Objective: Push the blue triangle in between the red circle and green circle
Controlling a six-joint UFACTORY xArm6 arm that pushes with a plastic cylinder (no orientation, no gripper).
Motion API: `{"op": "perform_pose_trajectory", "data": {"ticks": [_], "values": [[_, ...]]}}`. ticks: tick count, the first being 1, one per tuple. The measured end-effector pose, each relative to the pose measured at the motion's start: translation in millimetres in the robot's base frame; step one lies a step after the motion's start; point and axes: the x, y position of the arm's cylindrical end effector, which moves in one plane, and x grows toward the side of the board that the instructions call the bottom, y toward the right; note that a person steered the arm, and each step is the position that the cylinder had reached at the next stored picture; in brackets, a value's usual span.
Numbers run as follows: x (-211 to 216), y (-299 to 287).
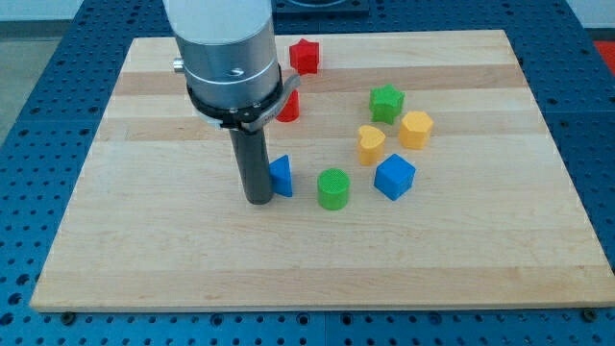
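Note:
The blue triangle lies on the wooden board, left of centre. My tip is down on the board, touching the triangle's left side. The green circle stands just right of the triangle, a small gap apart. The red circle lies above the triangle toward the view's top, partly hidden behind the arm's grey body.
A red star lies near the top edge. A green star, a yellow hexagon, a yellow heart-like block and a blue cube cluster at the right of centre.

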Motion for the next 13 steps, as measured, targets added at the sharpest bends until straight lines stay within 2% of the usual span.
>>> {"op": "perform_pose_trajectory", "data": {"ticks": [5, 13], "values": [[-32, 9], [-40, 20]]}}
